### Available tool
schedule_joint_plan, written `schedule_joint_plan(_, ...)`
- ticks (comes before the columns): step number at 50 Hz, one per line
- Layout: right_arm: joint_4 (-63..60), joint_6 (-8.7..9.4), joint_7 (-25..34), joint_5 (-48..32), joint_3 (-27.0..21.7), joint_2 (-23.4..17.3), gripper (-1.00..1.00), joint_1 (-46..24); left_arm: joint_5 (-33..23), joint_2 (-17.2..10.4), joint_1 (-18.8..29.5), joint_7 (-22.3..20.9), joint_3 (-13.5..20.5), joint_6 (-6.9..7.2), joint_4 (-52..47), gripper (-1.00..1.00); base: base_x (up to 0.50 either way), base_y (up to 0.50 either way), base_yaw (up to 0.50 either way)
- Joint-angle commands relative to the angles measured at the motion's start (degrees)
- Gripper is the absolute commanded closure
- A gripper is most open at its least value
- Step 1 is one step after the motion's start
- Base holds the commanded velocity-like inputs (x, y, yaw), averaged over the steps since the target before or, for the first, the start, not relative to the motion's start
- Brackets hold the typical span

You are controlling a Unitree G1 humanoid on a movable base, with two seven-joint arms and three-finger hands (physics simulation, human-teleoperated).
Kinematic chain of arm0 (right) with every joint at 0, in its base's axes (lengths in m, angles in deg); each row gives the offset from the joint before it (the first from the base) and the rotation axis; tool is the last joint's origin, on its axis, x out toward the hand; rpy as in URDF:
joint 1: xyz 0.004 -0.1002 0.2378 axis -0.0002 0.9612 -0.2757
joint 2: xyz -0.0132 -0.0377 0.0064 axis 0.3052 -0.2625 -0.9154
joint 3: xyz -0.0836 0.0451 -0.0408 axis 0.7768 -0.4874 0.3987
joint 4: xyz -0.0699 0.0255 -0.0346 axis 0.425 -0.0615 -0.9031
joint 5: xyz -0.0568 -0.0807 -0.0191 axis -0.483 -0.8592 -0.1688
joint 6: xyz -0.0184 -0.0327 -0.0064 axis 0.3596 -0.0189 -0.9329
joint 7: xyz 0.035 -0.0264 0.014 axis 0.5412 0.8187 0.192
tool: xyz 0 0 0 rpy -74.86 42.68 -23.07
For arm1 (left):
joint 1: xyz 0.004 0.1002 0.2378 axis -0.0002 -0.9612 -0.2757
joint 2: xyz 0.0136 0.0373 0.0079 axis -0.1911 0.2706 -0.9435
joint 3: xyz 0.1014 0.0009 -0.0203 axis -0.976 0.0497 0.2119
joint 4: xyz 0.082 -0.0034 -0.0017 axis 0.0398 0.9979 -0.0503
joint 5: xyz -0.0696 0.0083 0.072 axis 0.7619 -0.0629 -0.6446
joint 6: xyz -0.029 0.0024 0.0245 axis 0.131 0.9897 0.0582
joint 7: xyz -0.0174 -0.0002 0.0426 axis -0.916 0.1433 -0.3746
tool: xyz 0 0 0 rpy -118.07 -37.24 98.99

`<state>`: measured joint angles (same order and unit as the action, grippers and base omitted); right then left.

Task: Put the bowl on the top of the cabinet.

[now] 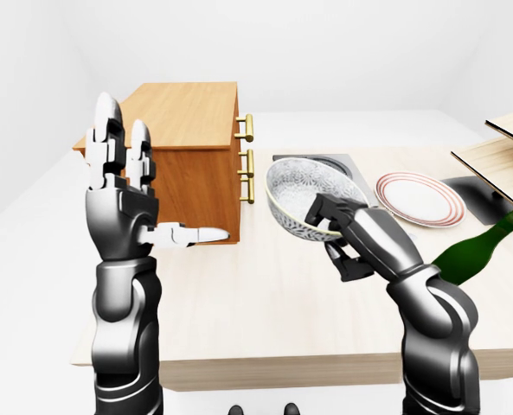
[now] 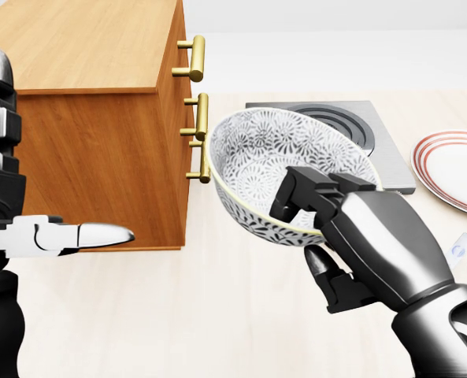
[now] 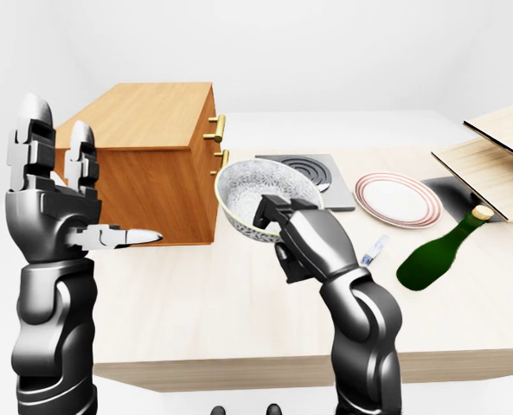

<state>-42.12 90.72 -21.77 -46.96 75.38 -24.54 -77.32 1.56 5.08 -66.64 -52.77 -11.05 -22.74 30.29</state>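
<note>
A white bowl (image 2: 257, 161) with a grey flower pattern hangs tilted in the air, its rim pinched by my right hand (image 2: 312, 224), which is shut on it. The bowl sits just right of the wooden cabinet (image 2: 83, 55) and level with the brass drawer handles (image 2: 201, 118). The cabinet's flat top fills the upper left of the head view. My left hand (image 1: 131, 186) stands raised and open at the left of the cabinet, fingers up and thumb pointing right, holding nothing.
A grey hob (image 2: 375, 134) lies partly behind the bowl. A red-rimmed plate (image 2: 457, 169) sits at the right. A green bottle (image 3: 438, 251) lies on the table, beside a small clear packet (image 3: 375, 251) and wooden boards (image 3: 490, 156) at the far right.
</note>
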Motion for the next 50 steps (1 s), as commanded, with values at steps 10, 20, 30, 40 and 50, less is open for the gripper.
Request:
schedule_joint_plan(10, 8.5, 0.00, 0.0, 10.9, -9.2, -14.1, 1.00, -24.0, -0.1, 0.2, -0.6, 0.2, -0.1, 0.00, -0.4, -1.00, 0.00, 0.00, 0.00)
schedule_joint_plan(20, 15.0, 0.00, 0.0, 10.9, -6.4, -15.7, 1.00, -35.7, 0.0, 0.2, -0.8, 0.0, 0.0, 0.00, -0.6, -1.00, 0.00, 0.00, 0.00)
schedule_joint_plan(30, 34.8, 0.00, 0.0, 11.0, -2.4, -13.8, 1.00, -53.9, -0.2, 0.1, -0.8, -0.1, 0.0, 0.00, 0.0, -1.00, 0.00, 0.00, 0.00)
schedule_joint_plan(40, 54.9, -3.78, 0.0, 10.4, 0.2, -10.2, 1.00, -66.3, -0.4, 0.0, -0.9, -0.3, 0.0, 0.00, -0.6, -1.00, 0.00, 0.00, 0.00)
schedule_joint_plan(50, 72.8, -10.00, 0.0, 10.1, 1.5, -6.9, 1.00, -76.2, -0.1, -0.3, -0.3, -0.5, 0.4, 0.00, 0.0, -1.00, 0.00, 0.00, 0.00)
